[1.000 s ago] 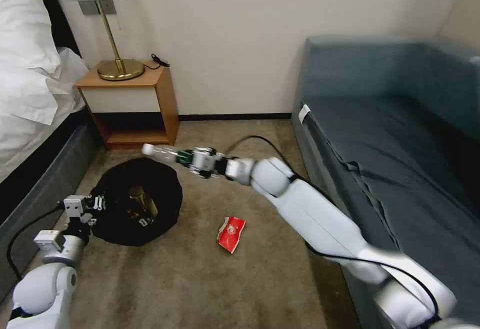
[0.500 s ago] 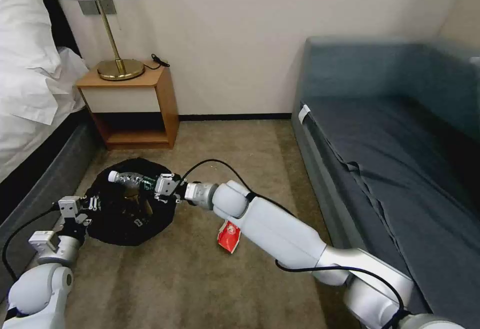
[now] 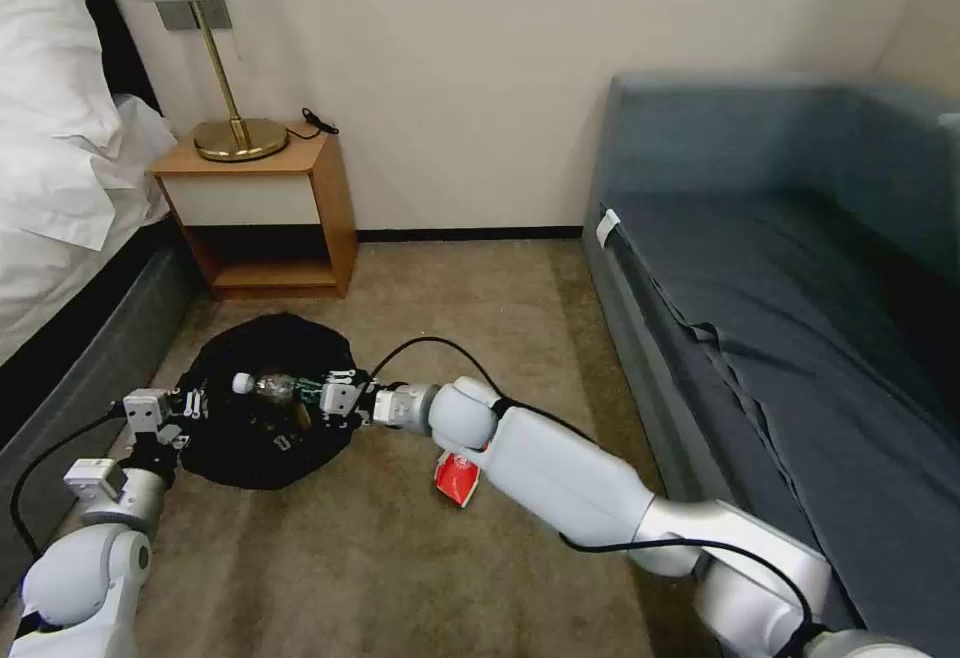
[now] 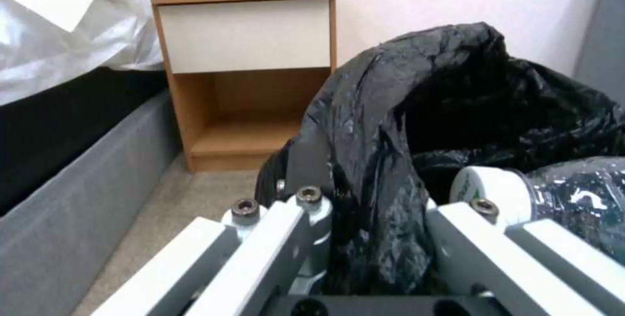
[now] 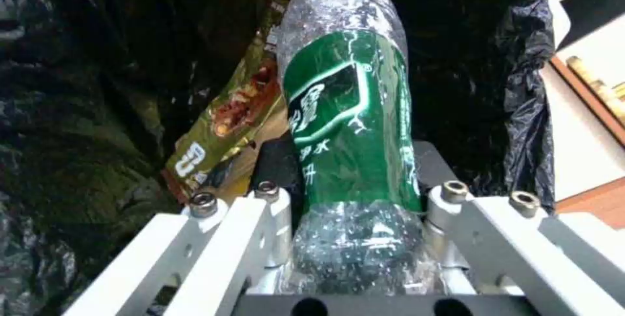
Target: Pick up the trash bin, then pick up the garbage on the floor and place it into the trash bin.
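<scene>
My right gripper grips the bottle over the trash bin, whose bag my left gripper pinches. I reckon release comes next; the red packet waits beside the bin.

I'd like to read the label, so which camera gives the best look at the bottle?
The right wrist view: the bottle lies lengthwise between the right hand's fingers, green label facing the camera. The head view shows it small, over the trash bin. The left wrist view catches its white cap and part of its clear body.
</scene>
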You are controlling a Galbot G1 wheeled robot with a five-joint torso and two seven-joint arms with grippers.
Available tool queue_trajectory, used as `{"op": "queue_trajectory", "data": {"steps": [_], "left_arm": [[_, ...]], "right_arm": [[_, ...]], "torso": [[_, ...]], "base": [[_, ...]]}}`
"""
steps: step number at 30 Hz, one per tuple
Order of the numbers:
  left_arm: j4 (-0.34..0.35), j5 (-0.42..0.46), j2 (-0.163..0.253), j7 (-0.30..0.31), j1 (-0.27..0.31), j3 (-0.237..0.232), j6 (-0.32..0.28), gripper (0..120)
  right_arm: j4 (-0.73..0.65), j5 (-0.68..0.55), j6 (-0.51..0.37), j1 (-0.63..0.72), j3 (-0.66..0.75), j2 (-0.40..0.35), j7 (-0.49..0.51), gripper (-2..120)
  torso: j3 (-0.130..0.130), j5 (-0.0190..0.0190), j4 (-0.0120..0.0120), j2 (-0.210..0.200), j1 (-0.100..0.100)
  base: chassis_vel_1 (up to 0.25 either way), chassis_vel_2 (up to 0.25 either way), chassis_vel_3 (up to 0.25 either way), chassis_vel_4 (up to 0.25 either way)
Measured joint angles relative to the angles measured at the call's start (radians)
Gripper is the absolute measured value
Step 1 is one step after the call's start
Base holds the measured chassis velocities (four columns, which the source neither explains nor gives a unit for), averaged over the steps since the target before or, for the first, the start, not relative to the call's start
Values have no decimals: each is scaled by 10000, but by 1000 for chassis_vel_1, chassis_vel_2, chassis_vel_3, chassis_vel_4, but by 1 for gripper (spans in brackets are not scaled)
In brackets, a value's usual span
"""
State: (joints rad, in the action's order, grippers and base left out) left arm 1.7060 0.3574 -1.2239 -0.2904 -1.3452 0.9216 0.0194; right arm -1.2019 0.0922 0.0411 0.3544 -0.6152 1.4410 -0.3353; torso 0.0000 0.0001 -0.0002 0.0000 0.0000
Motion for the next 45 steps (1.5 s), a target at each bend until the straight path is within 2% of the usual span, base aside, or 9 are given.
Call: {"op": "queue_trajectory", "data": {"steps": [2,4,5,9,19,26,32,36,45], "left_arm": [[0,0,-39,0,-36,23,4,5],[0,1,-66,0,-44,23,10,5],[2,-8,-122,0,-71,22,23,5],[1,-28,-192,-9,-96,9,50,5],[-51,-33,-161,-35,-86,54,86,5],[-25,32,-110,-33,-92,194,86,5],[-51,183,29,-27,-147,353,111,5],[-110,267,113,-27,-161,420,134,5],[-65,261,110,-27,-169,433,151,5]], "right_arm": [[-11,-149,-103,-178,-258,92,146,38],[-11,-237,-166,-221,-347,172,190,41],[-11,-350,-291,-277,-485,312,302,50],[-28,-477,-383,-327,-630,408,457,61],[-262,-533,-423,-310,-601,242,489,99],[-387,-650,-583,-135,69,230,858,100],[-255,-1404,-1567,348,1143,-171,1572,100],[275,-1695,-2097,881,1840,-393,1900,100],[1710,-1686,-2352,1967,2485,-238,3201,100]], "torso": [[0,-1,2,0,0],[0,0,1,0,0],[0,-1,3,0,0],[0,-1,5,0,0],[0,-1,1,0,0],[0,0,3,0,0],[0,0,1,0,0],[0,1,-1,0,0],[0,0,2,1,0]], "base": [[0,0,0,0],[0,0,0,0],[0,0,0,0],[0,0,0,0],[0,0,0,0],[0,0,0,0],[0,0,0,0],[0,0,0,0],[0,0,0,0]]}}
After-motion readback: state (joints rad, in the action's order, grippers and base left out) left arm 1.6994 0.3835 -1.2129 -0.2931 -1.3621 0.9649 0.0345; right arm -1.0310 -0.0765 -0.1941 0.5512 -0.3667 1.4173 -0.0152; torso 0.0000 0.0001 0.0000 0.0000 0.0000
